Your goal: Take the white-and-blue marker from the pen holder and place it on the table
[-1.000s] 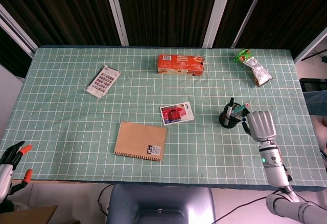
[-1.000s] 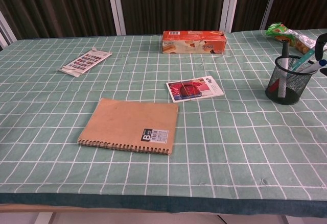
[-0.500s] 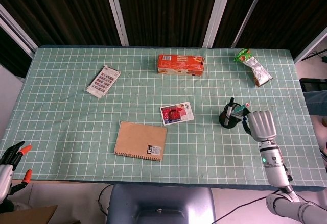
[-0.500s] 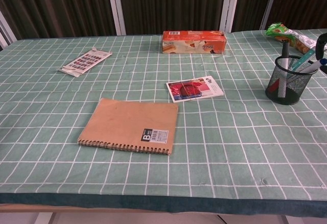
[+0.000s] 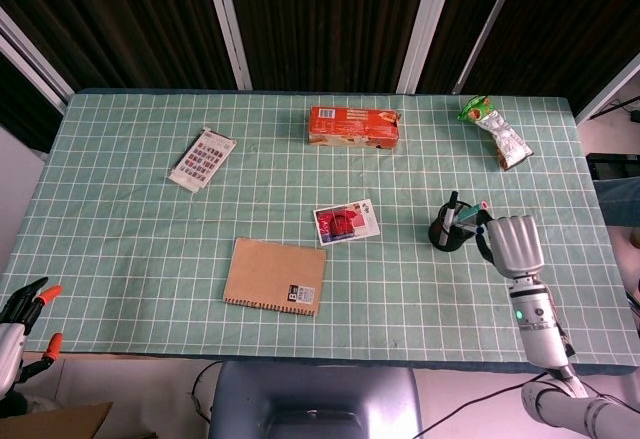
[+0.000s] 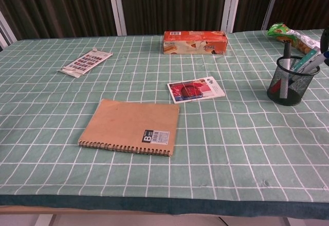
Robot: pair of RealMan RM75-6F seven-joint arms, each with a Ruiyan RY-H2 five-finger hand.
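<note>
The tabletop (image 5: 130, 249) is covered by a green cloth with a white grid, dark blue at its edges. Behind its far edge hang dark curtains (image 5: 320, 19) divided by white uprights.

A brown spiral notebook (image 5: 276, 275) lies near the near edge, left of centre. An orange box (image 5: 353, 125) lies near the far edge at centre. A snack packet (image 5: 494, 131) with a green top lies at the far right corner. A printed sheet of small pictures (image 5: 203, 159) lies toward the far left. A red and white card (image 5: 346, 222) lies near the centre of the tabletop.

The black mesh pen holder (image 6: 290, 81) stands toward the right edge. The white-and-blue marker (image 6: 310, 65) stands in it, leaning right over the rim among other pens.

The right hand (image 5: 513, 243) is just beside the holder on its right, its back toward the head camera; its fingers hold the marker. The left hand (image 5: 22, 316) is off the near left corner, fingers spread, holding nothing.
</note>
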